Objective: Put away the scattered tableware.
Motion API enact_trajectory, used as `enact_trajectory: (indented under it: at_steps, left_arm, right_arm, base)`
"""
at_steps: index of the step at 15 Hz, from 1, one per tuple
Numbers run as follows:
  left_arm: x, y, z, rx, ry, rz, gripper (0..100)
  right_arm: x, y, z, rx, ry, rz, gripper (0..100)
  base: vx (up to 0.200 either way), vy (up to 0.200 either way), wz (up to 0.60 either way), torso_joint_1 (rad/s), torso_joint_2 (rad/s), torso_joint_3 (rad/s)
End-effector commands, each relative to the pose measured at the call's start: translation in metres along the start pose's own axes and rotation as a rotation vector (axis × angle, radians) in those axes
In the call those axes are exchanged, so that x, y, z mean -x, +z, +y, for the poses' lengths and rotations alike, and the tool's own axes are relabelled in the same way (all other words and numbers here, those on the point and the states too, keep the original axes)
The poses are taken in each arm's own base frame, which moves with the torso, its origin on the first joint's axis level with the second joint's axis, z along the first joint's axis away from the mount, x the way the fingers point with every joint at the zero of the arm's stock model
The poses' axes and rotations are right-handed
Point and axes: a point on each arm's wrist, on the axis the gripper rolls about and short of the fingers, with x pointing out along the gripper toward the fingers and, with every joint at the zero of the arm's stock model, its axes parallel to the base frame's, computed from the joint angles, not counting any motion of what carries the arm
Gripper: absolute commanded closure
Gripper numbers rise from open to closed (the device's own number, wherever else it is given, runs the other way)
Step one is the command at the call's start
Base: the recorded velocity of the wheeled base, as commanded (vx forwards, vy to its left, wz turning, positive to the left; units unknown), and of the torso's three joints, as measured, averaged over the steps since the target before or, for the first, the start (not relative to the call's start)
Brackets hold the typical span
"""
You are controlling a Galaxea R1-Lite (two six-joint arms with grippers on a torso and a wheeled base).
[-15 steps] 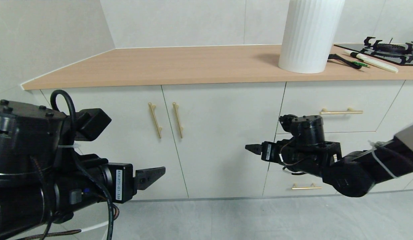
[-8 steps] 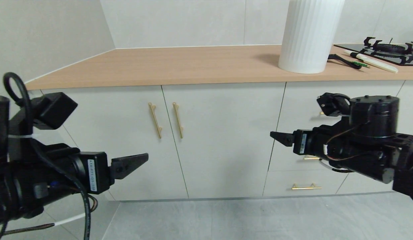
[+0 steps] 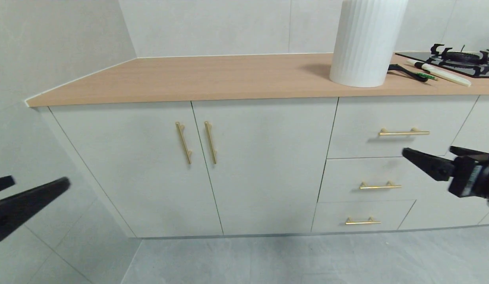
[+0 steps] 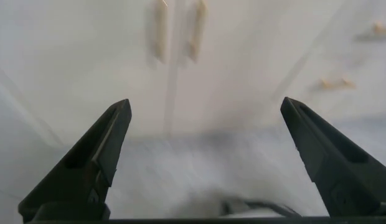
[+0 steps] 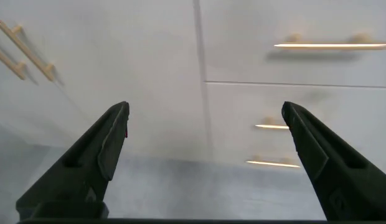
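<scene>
Both arms have swung outward since 1 second ago. You had the 2 grippers in front of the cabinet then. Now the left gripper (image 3: 40, 181) sits at the left edge of the head view and the right gripper (image 3: 428, 150) at the right edge, while the cabinet and countertop (image 3: 189, 79) hold the same place in the picture.

Your left gripper's fingers (image 3: 31, 197) are spread wide with nothing between them. The left wrist view looks past them at the 2 upright door handles (image 4: 177, 28) and the grey floor (image 4: 199, 168), all blurred.

Your right gripper's fingers (image 3: 426, 163) are also spread and hold nothing. It hangs in front of the drawer bank, level with the gap between the top drawer handle (image 3: 404, 132) and the middle drawer handle (image 3: 380, 185). A third handle (image 3: 362, 221) sits on the bottom drawer.

The tableware you are after lies on the countertop, well apart from both grippers. It is on the right of the white ribbed container (image 3: 366, 41), between that and the black hob (image 3: 463, 57). You can see 3 pieces:
- A black-handled utensil (image 3: 406, 71) lies just beside the container's base.
- A small green piece (image 3: 428, 75) lies at that utensil's right end.
- A long cream-coloured utensil (image 3: 445, 75) lies along the hob's near edge.

What kind of utensil each one is cannot be told.
</scene>
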Motion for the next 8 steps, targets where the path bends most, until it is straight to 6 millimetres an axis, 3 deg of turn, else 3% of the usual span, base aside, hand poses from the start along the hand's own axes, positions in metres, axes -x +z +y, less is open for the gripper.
enact_trajectory:
  at_steps: [1, 4, 6, 8]
  left_arm:
    - [0.089, -0.033, 0.023, -0.138, 0.149, -0.293, 0]
    - [0.128, -0.062, 0.023, -0.156, 0.261, -0.37, 0]
    - [0.141, -0.075, 0.024, -0.16, 0.271, -0.379, 0]
    - [0.141, -0.075, 0.024, -0.153, 0.29, -0.38, 0]
  right_arm:
    - [0.115, -0.012, -0.037, 0.031, -0.063, -0.136, 0]
    - [0.171, -0.03, -0.05, 0.015, -0.155, -0.235, 0]
    - [0.204, -0.049, -0.054, 0.066, -0.195, -0.305, 0]
    - [0.212, -0.054, -0.055, 0.094, -0.209, -0.318, 0]
  base:
    - [0.0, 0.0, 0.0, 0.0, 0.0, 0.0]
    - [0.0, 0.0, 0.0, 0.0, 0.0, 0.0]
    - [0.0, 0.0, 0.0, 0.0, 0.0, 0.0]
    - [0.0, 0.0, 0.0, 0.0, 0.0, 0.0]
